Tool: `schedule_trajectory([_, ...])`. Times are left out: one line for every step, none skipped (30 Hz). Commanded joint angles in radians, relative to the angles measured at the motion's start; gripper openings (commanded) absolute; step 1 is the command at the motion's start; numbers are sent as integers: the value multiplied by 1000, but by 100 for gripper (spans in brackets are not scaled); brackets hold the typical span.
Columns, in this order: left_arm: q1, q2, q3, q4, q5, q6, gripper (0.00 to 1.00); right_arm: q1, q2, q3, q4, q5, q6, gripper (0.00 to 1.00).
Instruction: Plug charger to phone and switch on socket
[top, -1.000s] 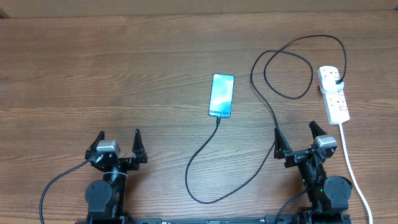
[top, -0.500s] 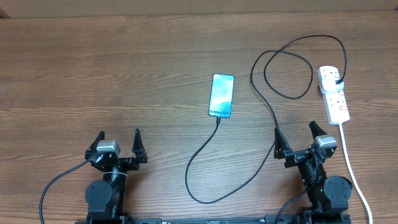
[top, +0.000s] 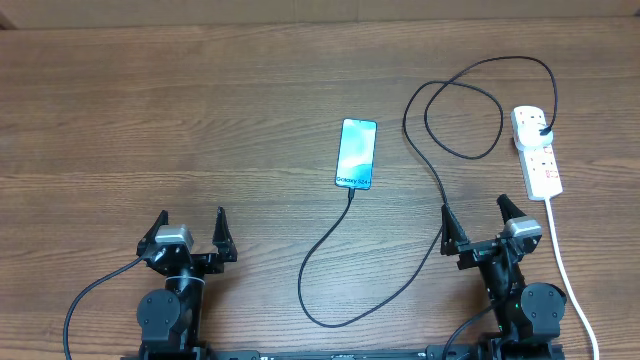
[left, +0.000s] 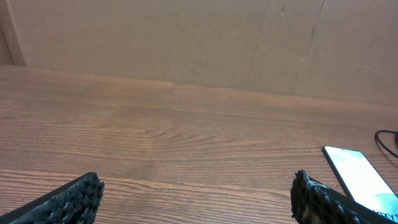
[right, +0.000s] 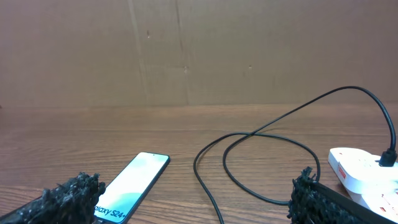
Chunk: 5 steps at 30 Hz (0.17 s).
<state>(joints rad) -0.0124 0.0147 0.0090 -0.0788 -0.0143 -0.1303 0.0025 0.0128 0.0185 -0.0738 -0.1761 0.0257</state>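
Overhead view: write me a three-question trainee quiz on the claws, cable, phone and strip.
1. Fill in: the left claw and the right claw both stand ___ and hold nothing.
2. Which is nearer the strip? A) left claw B) right claw
3. True or false: the cable runs from the strip to the phone.

Key: 1 open; 2 B; 3 true.
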Motion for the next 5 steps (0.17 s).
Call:
schedule_trajectory([6, -11, -3, 0, 11, 14, 100, 9, -10, -11, 4, 3, 1, 100])
schedule_trajectory([6, -11, -3, 1, 12, 14, 100, 9, -10, -11, 4, 3, 1, 100])
schedule_trajectory([6, -11, -3, 1, 12, 14, 100, 9, -10, -11, 4, 3, 1, 100])
schedule_trajectory([6, -11, -3, 0, 11, 14, 100, 9, -10, -11, 4, 3, 1, 100])
schedule_trajectory([6, -11, -3, 1, 12, 14, 100, 9, -10, -11, 4, 3, 1, 100])
